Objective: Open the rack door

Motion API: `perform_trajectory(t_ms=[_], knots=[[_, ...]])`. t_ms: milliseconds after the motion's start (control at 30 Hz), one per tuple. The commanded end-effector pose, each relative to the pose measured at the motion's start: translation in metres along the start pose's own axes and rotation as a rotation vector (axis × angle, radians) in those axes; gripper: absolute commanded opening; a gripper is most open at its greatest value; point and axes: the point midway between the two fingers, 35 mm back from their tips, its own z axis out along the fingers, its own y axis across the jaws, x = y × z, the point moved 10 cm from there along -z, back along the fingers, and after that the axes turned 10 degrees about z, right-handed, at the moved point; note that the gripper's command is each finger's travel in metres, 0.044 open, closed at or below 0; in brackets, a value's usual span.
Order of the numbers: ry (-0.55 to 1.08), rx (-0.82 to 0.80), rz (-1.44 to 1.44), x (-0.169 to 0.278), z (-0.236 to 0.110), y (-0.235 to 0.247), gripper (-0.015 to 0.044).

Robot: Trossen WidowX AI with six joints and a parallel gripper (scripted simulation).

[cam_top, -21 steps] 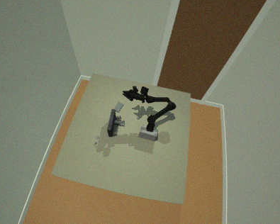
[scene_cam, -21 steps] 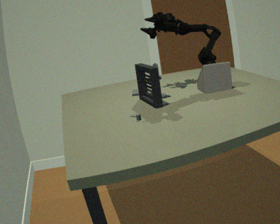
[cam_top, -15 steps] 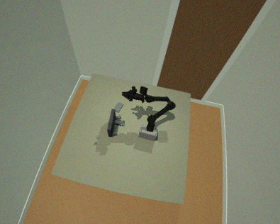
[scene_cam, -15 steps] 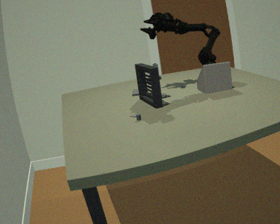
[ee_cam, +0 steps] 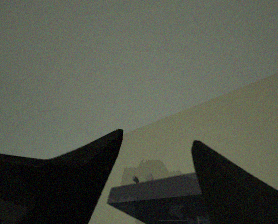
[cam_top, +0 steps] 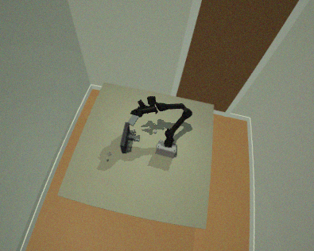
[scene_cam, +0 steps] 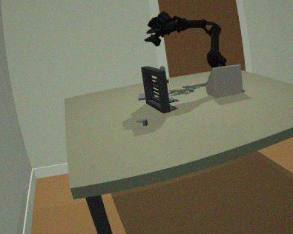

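Note:
The dark rack frame (cam_top: 125, 138) (scene_cam: 165, 95) (ee_cam: 155, 189) stands upright on the table, with pale slats inside it in the exterior view. Small grey parts (cam_top: 135, 137) stick out on its side facing the arm's base; which one is the door's handle, and how it is turned, is too small to tell. The door's angle cannot be made out either. My gripper (scene_cam: 149, 35) (ee_cam: 157, 139) is open and empty, in the air above and beyond the frame's top. In the wrist view the frame's top edge shows low between the fingers, partly hidden by the right one.
A flat light grey piece (cam_top: 133, 120) (scene_cam: 142, 96) is by the frame's far end. Small items (cam_top: 109, 154) (scene_cam: 145, 122) lie on the table (cam_top: 148, 197) (scene_cam: 112, 158) beyond the frame from the base. Another small piece (cam_top: 155, 132) (scene_cam: 191, 90) lies between frame and arm base (cam_top: 166, 149) (scene_cam: 227, 81).

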Motion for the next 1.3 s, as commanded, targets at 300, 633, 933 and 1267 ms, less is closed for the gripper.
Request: perform_trajectory(t_ms=[300, 633, 933, 1267], knots=[[0.305, 0.181, -0.014, 0.013, 0.038, 0.011, 0.0283], [0.521, 0.335, -0.068, 0.027, 0.061, 0.018, 0.0283], [0.696, 0.48, -0.145, 0.04, 0.078, 0.025, 0.0283], [0.867, 0.642, -0.265, 0.054, 0.094, 0.034, 0.0283]])
